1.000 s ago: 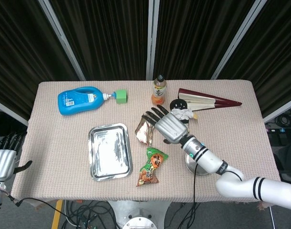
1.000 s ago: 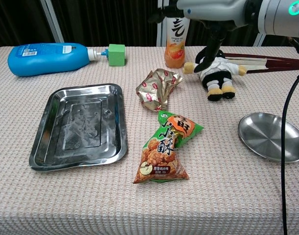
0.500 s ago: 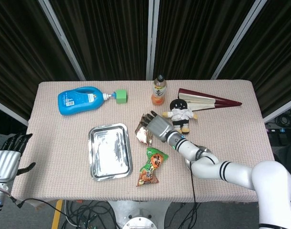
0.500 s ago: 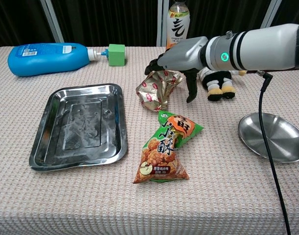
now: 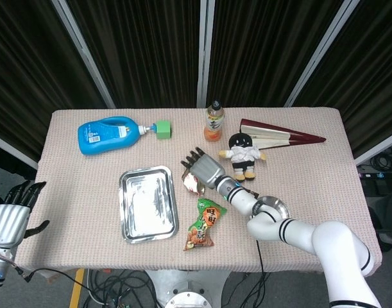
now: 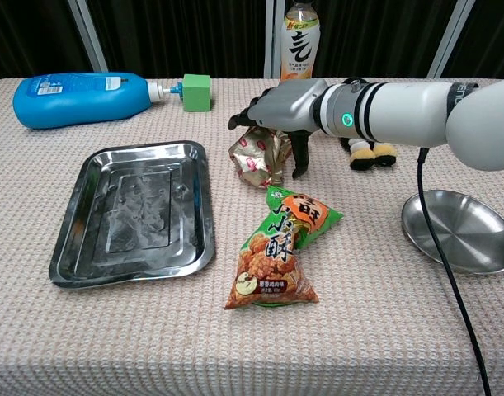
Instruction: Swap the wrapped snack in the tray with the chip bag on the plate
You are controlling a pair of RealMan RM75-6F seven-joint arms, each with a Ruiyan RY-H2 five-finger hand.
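Note:
The wrapped snack (image 5: 192,183) (image 6: 261,157), in crinkled silver and red foil, lies on the cloth between the tray and the doll. The green and orange chip bag (image 5: 203,224) (image 6: 280,247) lies just in front of it. The steel tray (image 5: 149,203) (image 6: 132,210) and the round steel plate (image 5: 274,206) (image 6: 458,229) both hold nothing. My right hand (image 5: 203,168) (image 6: 282,106) hovers over the far side of the snack, fingers spread and thumb pointing down beside it, gripping nothing. My left hand (image 5: 9,215) hangs open off the table's left edge, seen in the head view only.
A blue detergent bottle (image 5: 109,134) and a green cube (image 5: 163,129) lie at the back left. A drink bottle (image 5: 213,122), a small doll (image 5: 244,153) and a folded dark red fan (image 5: 282,135) stand behind my right arm.
My right hand came down and to the left, from above the doll to just over the wrapped snack. The left hand shifted slightly.

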